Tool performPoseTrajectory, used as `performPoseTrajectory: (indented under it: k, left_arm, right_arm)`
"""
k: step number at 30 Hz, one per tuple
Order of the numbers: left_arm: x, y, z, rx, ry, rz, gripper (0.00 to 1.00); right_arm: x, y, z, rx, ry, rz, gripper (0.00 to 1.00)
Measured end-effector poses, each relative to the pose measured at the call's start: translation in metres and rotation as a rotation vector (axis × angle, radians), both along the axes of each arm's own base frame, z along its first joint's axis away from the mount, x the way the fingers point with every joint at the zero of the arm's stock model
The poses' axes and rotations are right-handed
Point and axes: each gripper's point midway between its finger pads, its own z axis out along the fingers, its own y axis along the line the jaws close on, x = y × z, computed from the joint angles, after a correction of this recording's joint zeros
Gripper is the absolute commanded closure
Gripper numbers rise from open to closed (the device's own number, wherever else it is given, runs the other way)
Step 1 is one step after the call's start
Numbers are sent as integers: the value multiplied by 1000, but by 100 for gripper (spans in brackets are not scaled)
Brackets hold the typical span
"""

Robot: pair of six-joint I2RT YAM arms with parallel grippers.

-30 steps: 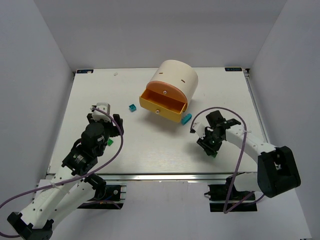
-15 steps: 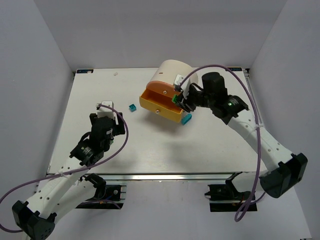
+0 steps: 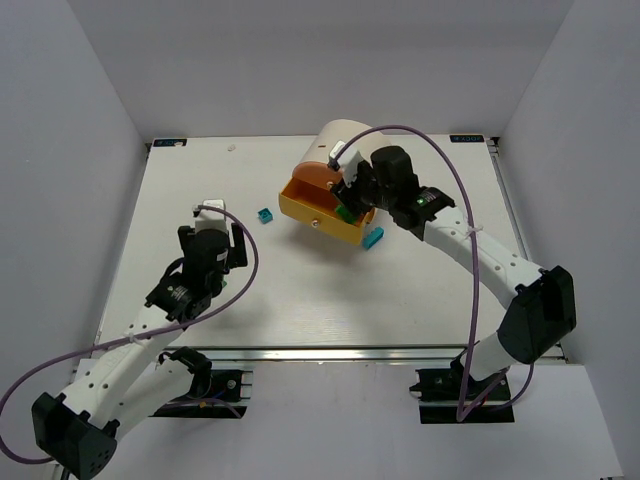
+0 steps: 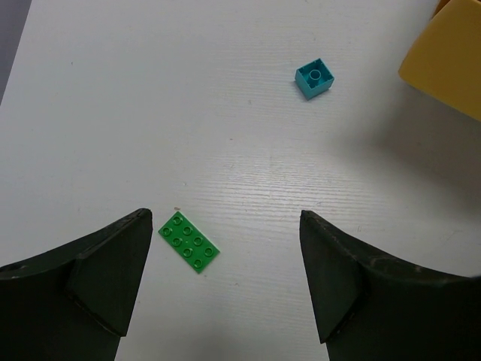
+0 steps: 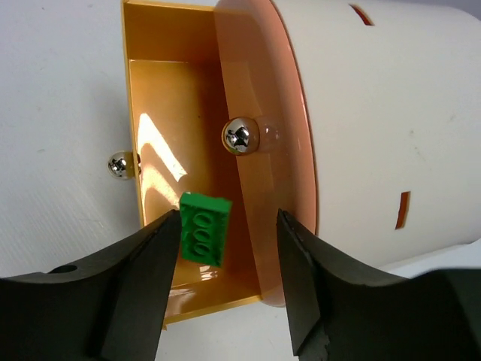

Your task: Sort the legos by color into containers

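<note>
We found the right gripper [image 5: 228,218] positioned over the open yellow drawer [image 5: 150,83] of the drum [image 5: 391,113]. Its jaws stood apart. A green brick [image 5: 204,228] sat tilted between the fingers, inside the drawer's outline. In the right wrist view the brick lay against the finger [image 5: 143,278] on the left, and a clear gap separated it from the other finger. We could not tell whether the brick rested on the drawer floor or hung above it. The upper drawer [image 5: 259,90] was shut, and its knob [image 5: 240,137] sat just above the brick in that view.

In the top view the right arm reached across to the drum [image 3: 360,148], with the right gripper [image 3: 348,195] above the yellow drawer [image 3: 310,208], which was pulled out toward the left arm.

The left gripper [image 4: 224,226] hung above the counter [image 4: 113,90] with its jaws wide apart and nothing between them. A green plate [image 4: 189,241] lay flat on the counter between the fingers. It was nearer the finger [image 4: 105,271] on the left of the left wrist view and touched neither finger. A teal brick [image 4: 315,78] lay upside down well beyond the plate, apart from the drawer corner [image 4: 451,64].

A second teal brick [image 3: 373,237] lay on the counter just beside the front of the yellow drawer.
</note>
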Motion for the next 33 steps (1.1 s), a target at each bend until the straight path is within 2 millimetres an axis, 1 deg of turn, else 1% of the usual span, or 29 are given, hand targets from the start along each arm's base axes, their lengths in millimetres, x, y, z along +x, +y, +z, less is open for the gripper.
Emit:
performPoseTrajectory:
  k: [4,5,6,7,8,9,11,13,15,16,17,18,19,20,21,22,23,25,30,33]
  left_arm:
    - [2,2,-7,8,24,11,12]
    - [3,2,-9,7,31,14,13]
    - [4,2,-11,6,38,16,19]
    - [4,2,-13,3,44,19,25]
    - [5,2,-15,1,51,20,32]
    - [5,2,-17,-2,60,26,48]
    - [7,3,-24,-12,83,43,59]
    - [9,3,-35,-18,123,59,66]
    - [10,4,-51,-21,184,81,66]
    - [11,4,-60,-28,218,94,63]
    - [11,4,-68,-37,253,111,56]
    - [11,5,-76,-47,288,129,46]
    - [11,6,-84,-59,324,149,33]
    - [10,7,-92,-78,354,173,24]
    - [9,8,-99,-95,382,189,18]
    - [7,10,-106,-122,408,217,11]
    - [5,11,-110,-144,425,241,7]
    - [2,15,-116,-195,447,294,6]
    - [2,27,-123,-309,448,432,7]
    - [1,34,-136,-363,482,513,9]
  right_arm:
    - [1,-1,-1,6,9,-18,39]
    - [0,-1,-1,9,14,-20,42]
    - [-1,-1,0,16,18,-20,47]
    - [-3,-1,3,26,21,-18,70]
    - [-6,-2,6,34,20,-13,92]
    - [-12,-3,9,56,31,-10,100]
    - [-28,-15,20,101,13,-9,100]
    - [-52,-31,27,153,3,-8,100]
    - [-74,-51,30,206,-11,-15,100]
    - [-81,-59,29,226,-12,-23,100]
    - [-87,-66,25,241,-7,-34,96]
    - [-89,-73,20,255,-1,-47,84]
    - [-90,-79,12,261,10,-61,74]
    - [-92,-85,0,258,33,-75,57]
    - [-94,-90,-9,255,62,-89,48]
    - [-93,-94,-21,244,99,-103,45]
    - [-92,-98,-27,240,124,-113,37]
    - [-92,-102,-31,245,150,-120,35]
    - [-93,-106,-23,270,137,-111,35]
    - [-94,-111,-17,283,121,-115,35]
